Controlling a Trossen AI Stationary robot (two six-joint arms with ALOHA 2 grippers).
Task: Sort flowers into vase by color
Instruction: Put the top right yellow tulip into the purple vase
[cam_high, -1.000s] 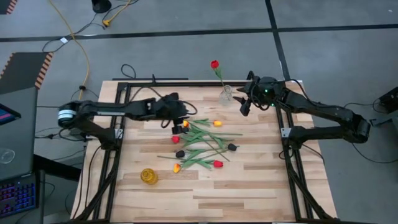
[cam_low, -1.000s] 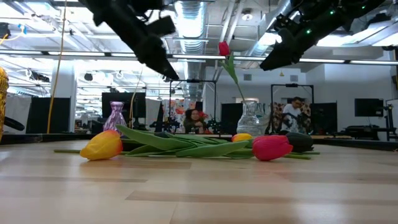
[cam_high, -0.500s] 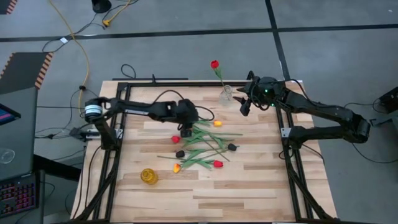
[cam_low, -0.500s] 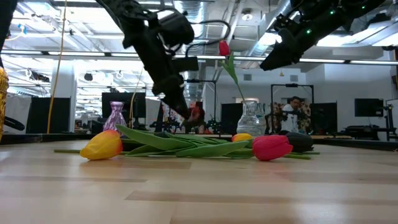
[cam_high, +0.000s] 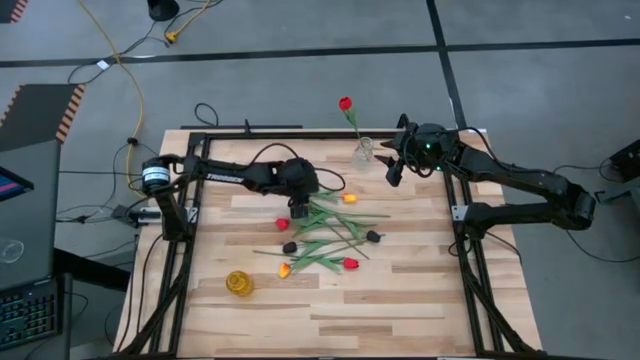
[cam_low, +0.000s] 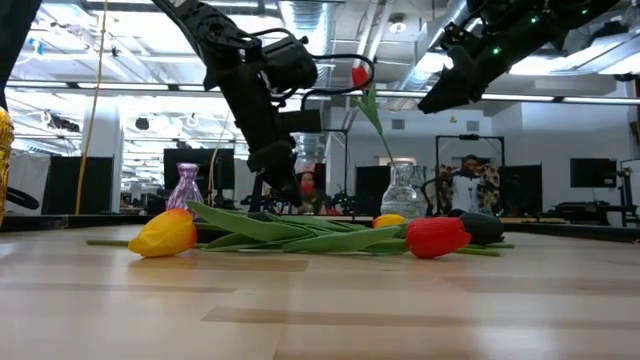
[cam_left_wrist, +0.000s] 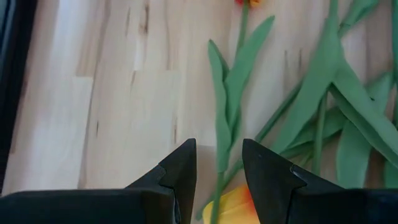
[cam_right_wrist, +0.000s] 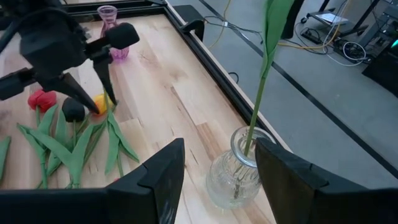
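Several tulips (cam_high: 322, 238) with red, yellow-orange and near-black heads lie in a loose pile on the wooden table. My left gripper (cam_high: 298, 208) is open and points steeply down at the pile's far left part. Its fingers stand on either side of a yellow-orange tulip (cam_left_wrist: 229, 206), which my right wrist view also shows (cam_right_wrist: 99, 103). One red tulip (cam_high: 345, 103) stands with its stem in the clear glass vase (cam_high: 362, 153). My right gripper (cam_right_wrist: 219, 146) hangs open above the table just right of that vase, with nothing between its fingers. My left gripper comes at the yellow-orange tulip from above, slanting down, one finger on each side of its head (cam_left_wrist: 231, 202) where the stem (cam_left_wrist: 219, 180) begins. The tulip lies flat on the table. Whether a finger touches it, I cannot tell.
A yellow vase (cam_high: 239, 283) stands near the table's front left. A purple vase (cam_right_wrist: 109, 14) stands at the far side, by the black frame (cam_high: 245, 133) along the table's edges. Bare wood lies in front of the pile.
My left gripper has come down and moved toward the table's right, onto the far left part of the pile, tipping to point more steeply down. The flowers have not moved.
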